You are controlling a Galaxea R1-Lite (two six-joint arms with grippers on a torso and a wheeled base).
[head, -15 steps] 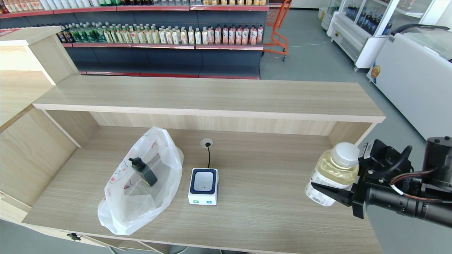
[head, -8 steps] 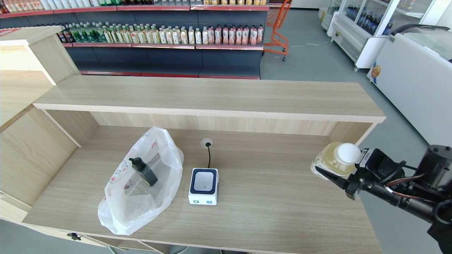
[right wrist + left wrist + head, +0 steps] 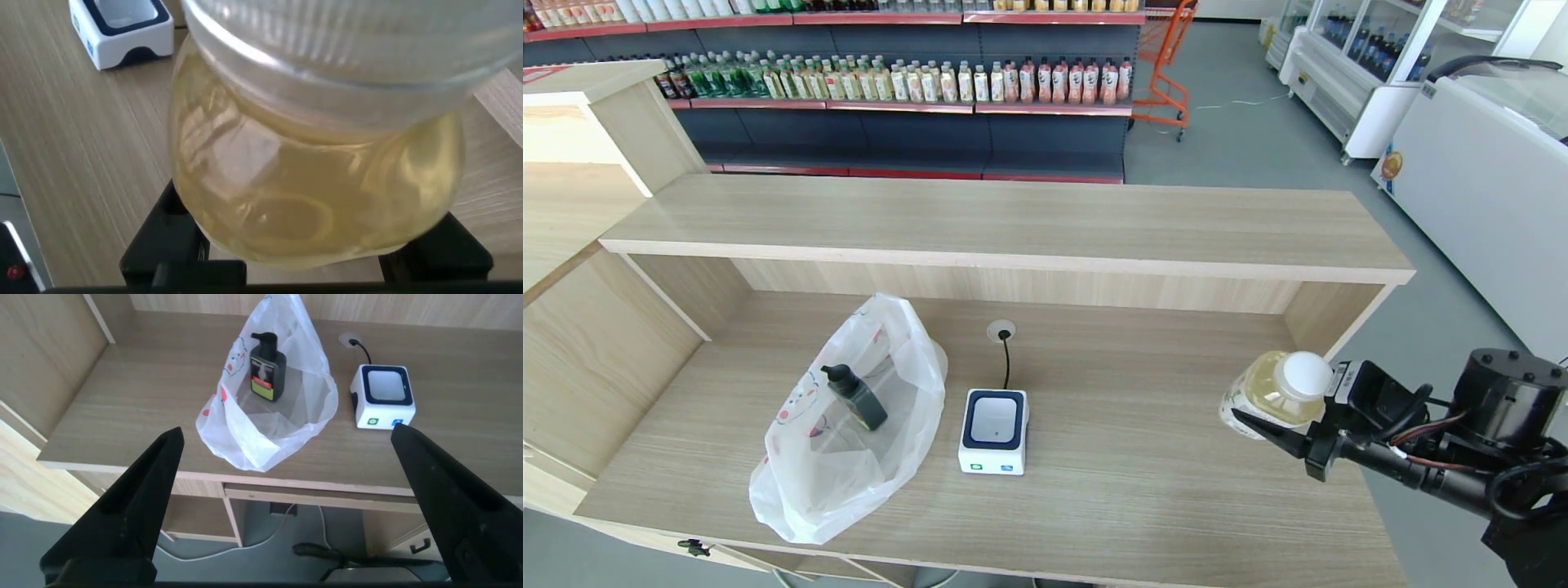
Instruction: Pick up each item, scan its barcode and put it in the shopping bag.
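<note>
With my right hand (image 3: 1259, 404) I am pinching the bottle (image 3: 1264, 385), cap leaning toward me, above the bench (image 3: 1143, 465), well right of the scanner (image 3: 993, 429).

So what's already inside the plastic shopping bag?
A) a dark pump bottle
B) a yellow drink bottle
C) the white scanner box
A: a dark pump bottle lies inside the shopping bag, while the yellow drink bottle is held well away from it.
</note>
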